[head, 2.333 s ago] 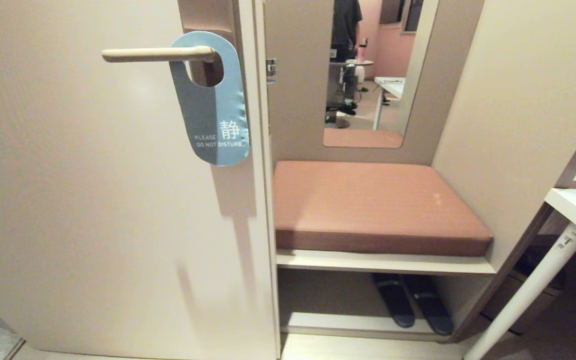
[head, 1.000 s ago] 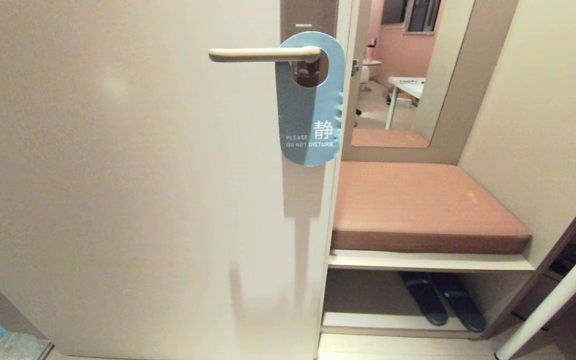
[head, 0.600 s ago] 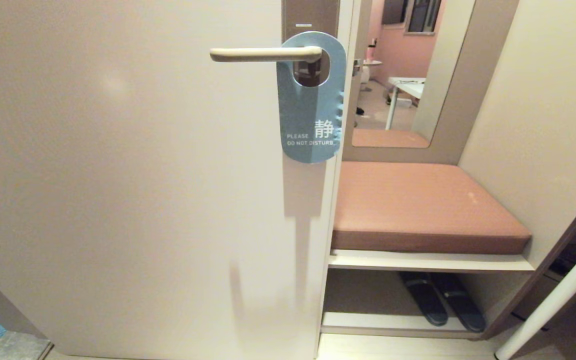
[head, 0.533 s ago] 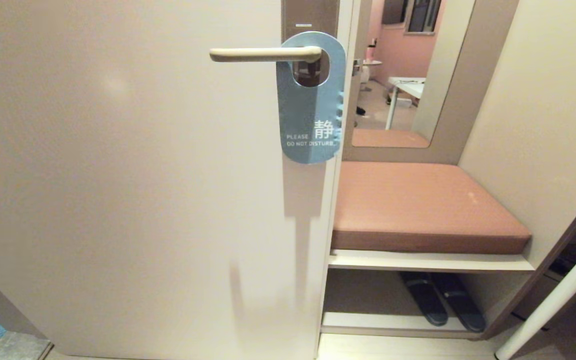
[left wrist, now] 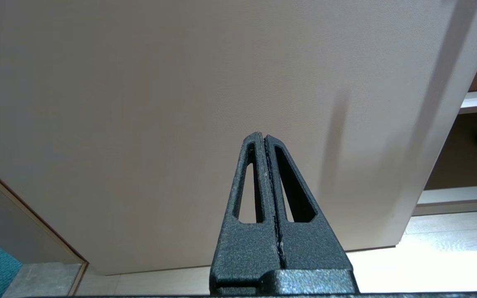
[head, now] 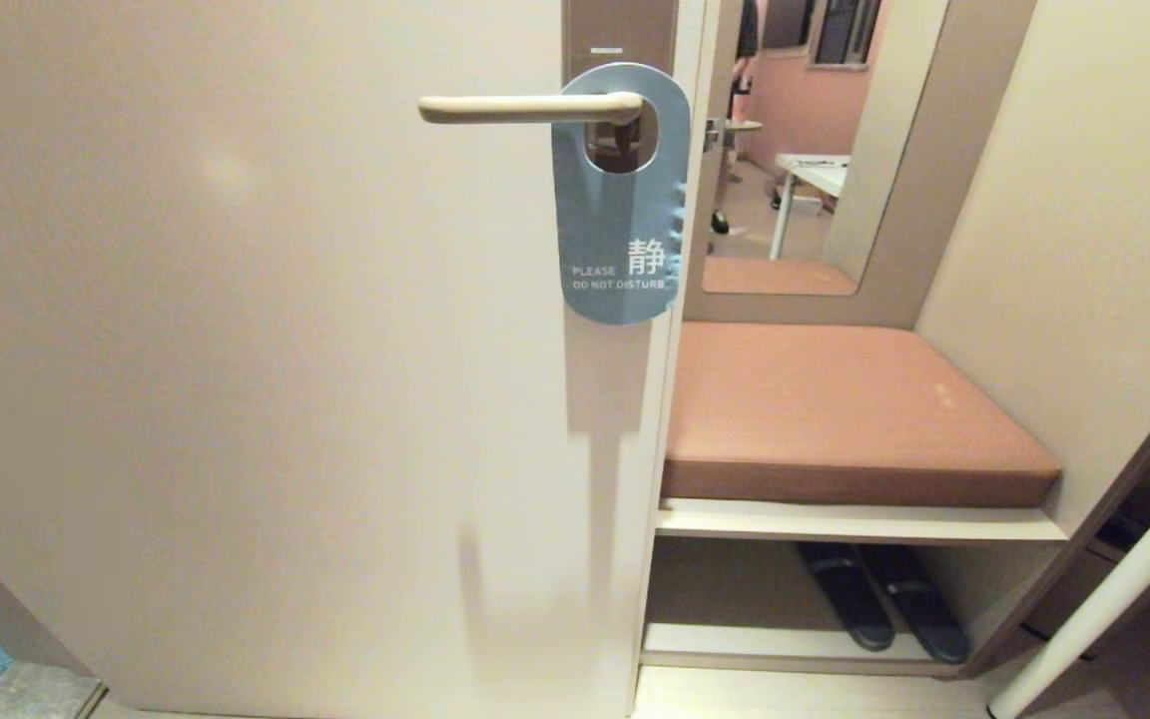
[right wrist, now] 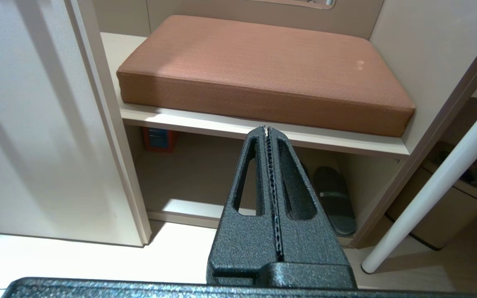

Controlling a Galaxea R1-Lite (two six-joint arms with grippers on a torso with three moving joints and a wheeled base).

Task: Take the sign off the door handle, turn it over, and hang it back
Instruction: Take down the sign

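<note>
A: Start big. What fills the head view?

B: The door (head: 266, 379), pale and flat, taking the whole left half. At three o'clock from its edge is a recessed bench with a brown cushion (head: 850, 409), and a pair of dark slippers (head: 879, 604) on the shelf underneath, near five o'clock.

A: And the task's things?

B: At twelve o'clock. The door handle (head: 525, 108) runs level, pointing toward nine o'clock from its brown backplate (head: 619, 28). The sign (head: 621, 210) hangs on it by its oval hole, close to the backplate, blue side out, reading "PLEASE DO NOT DISTURB".

A: The grippers?

B: Neither shows in the head view. The left gripper (left wrist: 264, 138) faces the lower door, jaws pressed together, holding nothing. The right gripper (right wrist: 267, 130) points at the cushion's front edge, likewise closed and empty.

A: So which step?

B: I'd judge nothing is started: the sign is untouched. Next, one arm must rise toward twelve o'clock, part its jaws, pinch the card's lower body, and slide it along the lever toward nine o'clock, off the free end.
</note>
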